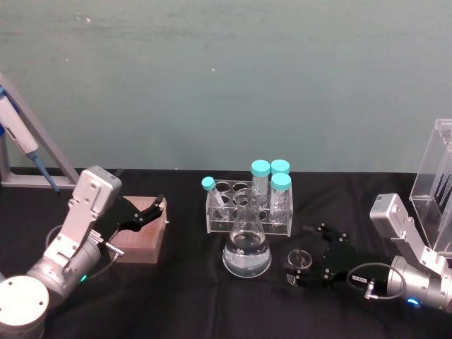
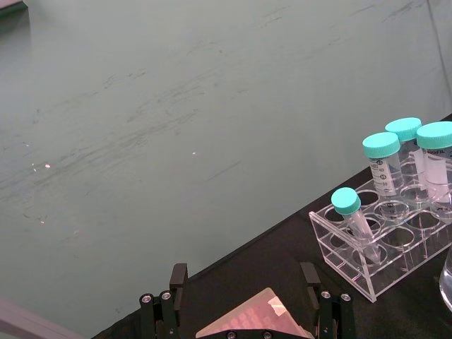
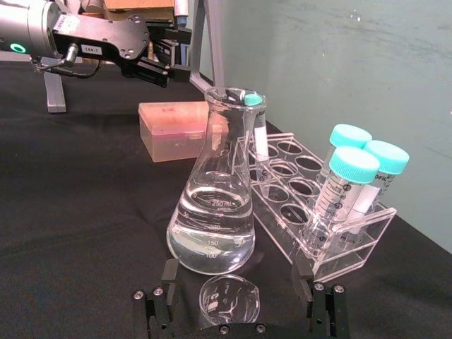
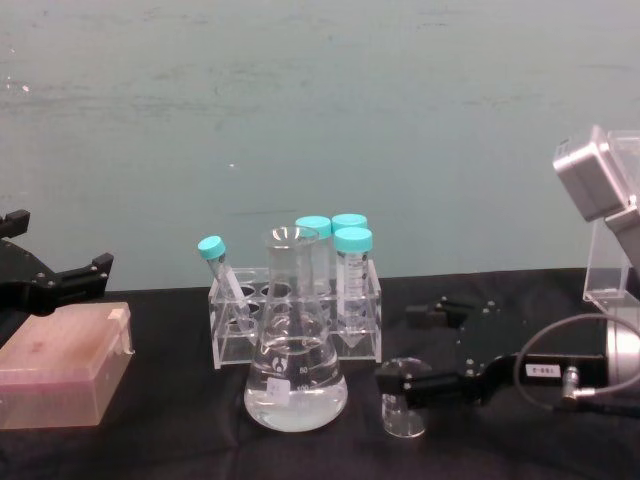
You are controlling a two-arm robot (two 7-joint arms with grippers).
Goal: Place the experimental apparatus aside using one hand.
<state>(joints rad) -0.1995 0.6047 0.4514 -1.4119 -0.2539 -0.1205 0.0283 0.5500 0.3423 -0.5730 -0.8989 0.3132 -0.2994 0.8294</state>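
The experimental apparatus stands mid-table: a conical flask (image 1: 247, 248) holding clear liquid, a small glass beaker (image 1: 301, 260) to its right, and a tall clear acrylic stand (image 1: 436, 176) at the far right. My right gripper (image 1: 304, 256) lies low on the table, open, with one finger on each side of the beaker (image 3: 229, 300) and not touching it. In the right wrist view the flask (image 3: 212, 212) rises just beyond the beaker. My left gripper (image 1: 145, 212) hovers open over a pink box (image 1: 141, 239) at the left.
A clear rack (image 1: 248, 210) with teal-capped tubes stands directly behind the flask. A pipette (image 1: 20, 134) hangs on a grey stand at the far left. Black cloth covers the table, with open room in front of the flask and between the box and the rack.
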